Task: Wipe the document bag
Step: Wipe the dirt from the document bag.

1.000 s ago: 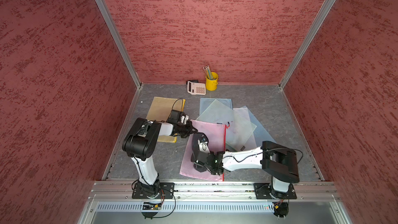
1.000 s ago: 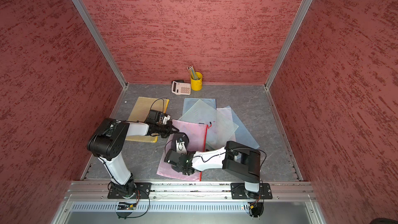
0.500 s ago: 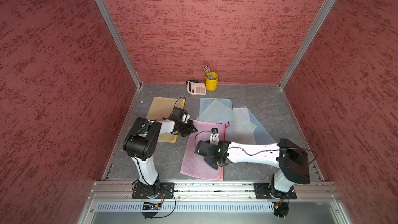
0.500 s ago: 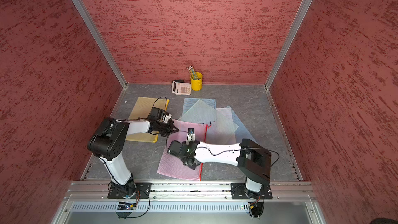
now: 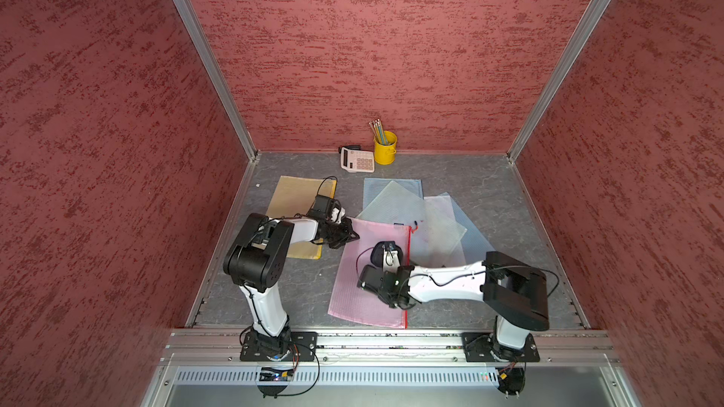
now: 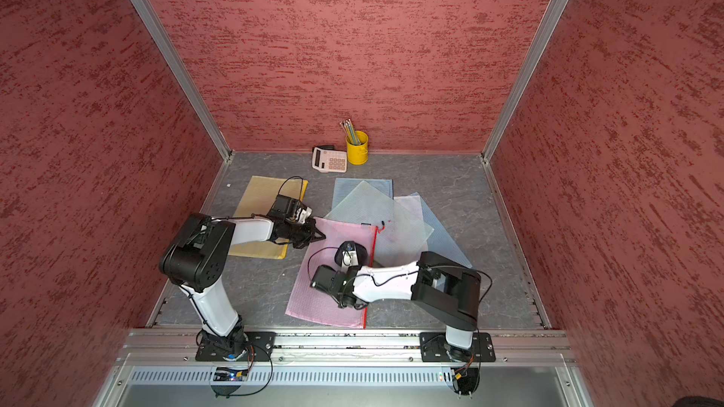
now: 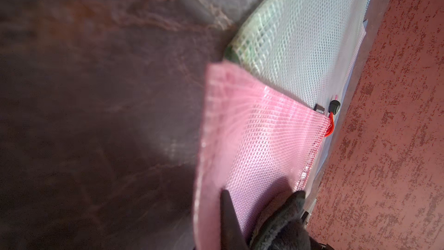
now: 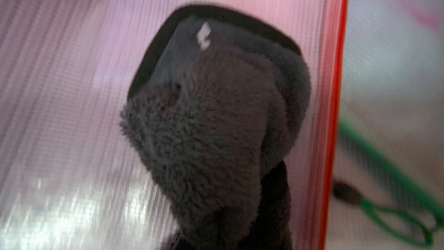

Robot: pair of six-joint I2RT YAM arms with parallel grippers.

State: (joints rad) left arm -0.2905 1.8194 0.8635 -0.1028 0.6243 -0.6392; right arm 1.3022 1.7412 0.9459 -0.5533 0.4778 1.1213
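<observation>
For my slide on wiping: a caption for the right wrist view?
Grey cloth resting on the pink bag, beside its red zip.

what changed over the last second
The right gripper, shut on the grey cloth, swept it across the pink document bag and ended nearer the red zipper edge. Its elbow swung outward, then back. Nothing was taken or released. The left gripper stayed shut, pressing the bag's far corner. The bag and the other folders did not shift.

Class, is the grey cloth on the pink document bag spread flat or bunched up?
Bunched up: the grey cloth forms a rounded, folded wad on the pink document bag.
</observation>
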